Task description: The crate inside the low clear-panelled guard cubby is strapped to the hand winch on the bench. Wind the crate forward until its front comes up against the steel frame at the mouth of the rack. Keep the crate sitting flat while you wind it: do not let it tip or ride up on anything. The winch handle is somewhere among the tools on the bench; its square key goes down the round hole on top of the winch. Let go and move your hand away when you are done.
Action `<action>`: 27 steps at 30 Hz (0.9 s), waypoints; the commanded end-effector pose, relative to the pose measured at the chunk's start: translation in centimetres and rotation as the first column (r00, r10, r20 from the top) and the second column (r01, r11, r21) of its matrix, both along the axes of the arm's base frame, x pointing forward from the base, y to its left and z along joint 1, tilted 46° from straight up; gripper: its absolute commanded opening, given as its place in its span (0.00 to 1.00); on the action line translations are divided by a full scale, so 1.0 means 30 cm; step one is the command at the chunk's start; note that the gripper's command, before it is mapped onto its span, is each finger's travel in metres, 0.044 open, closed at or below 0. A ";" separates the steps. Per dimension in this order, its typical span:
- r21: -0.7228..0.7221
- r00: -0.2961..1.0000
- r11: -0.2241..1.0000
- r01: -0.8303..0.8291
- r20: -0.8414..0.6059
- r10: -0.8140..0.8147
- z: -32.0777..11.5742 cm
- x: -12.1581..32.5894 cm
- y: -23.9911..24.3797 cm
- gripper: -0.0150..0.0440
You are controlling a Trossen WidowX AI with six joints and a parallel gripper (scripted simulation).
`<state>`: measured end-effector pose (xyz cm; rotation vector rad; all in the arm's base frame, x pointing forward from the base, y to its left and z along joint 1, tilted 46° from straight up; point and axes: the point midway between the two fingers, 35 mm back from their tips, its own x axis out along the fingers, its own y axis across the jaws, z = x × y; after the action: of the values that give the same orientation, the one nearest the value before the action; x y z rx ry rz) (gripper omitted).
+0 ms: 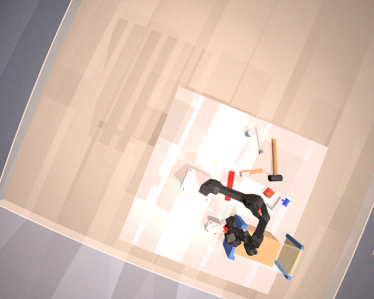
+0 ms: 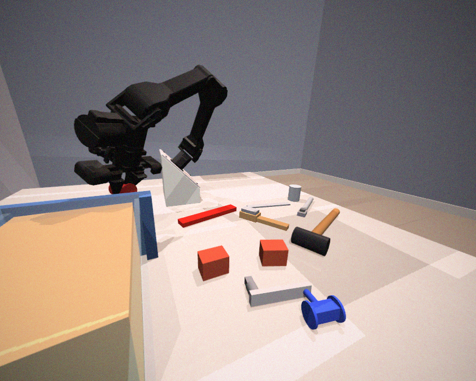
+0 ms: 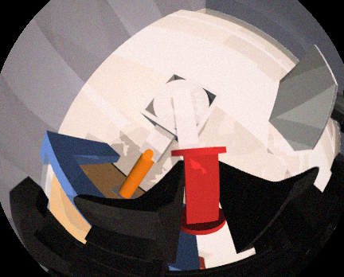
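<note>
My gripper (image 1: pixel 227 229) (image 2: pixel 122 186) (image 3: pixel 196 164) is shut on the red grip (image 1: pixel 225 227) (image 2: pixel 127 188) (image 3: pixel 202 195) of the winch handle. The handle's pale arm (image 3: pixel 186 127) runs from the grip over the top of the winch (image 1: pixel 209 228) (image 3: pixel 162 101); the key end is hidden. The tan crate (image 1: pixel 261 249) (image 2: pixel 61 254) (image 3: pixel 64 199) looks flat inside the cubby. Its brown front is near the blue frame (image 1: pixel 240 222) (image 2: pixel 148 229) (image 3: pixel 59 167) at the mouth; I cannot tell whether they touch. An orange rod (image 3: pixel 136 175) shows between winch and frame.
Two red blocks (image 2: pixel 213 262) (image 2: pixel 273 252), a grey bracket (image 2: pixel 279 295) and a blue spool-shaped piece (image 2: pixel 323 311) lie beside the cubby. A red bar (image 1: pixel 229 186) (image 2: pixel 207 215), mallet (image 1: pixel 275 160) and wooden-handled tool (image 1: pixel 251 172) lie farther off. A white wedge (image 2: pixel 178 188) stands by the arm's base.
</note>
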<state>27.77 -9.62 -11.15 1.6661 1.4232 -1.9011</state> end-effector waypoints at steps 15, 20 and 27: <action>0.024 1.000 1.000 0.002 -0.029 -0.001 0.033 -0.088 0.042 0.25; 0.024 1.000 1.000 0.002 -0.029 -0.001 0.038 -0.106 0.046 0.25; 0.024 1.000 1.000 0.002 -0.030 -0.001 0.043 -0.131 0.049 0.25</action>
<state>25.62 -8.71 -10.22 1.6755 1.4198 -1.8811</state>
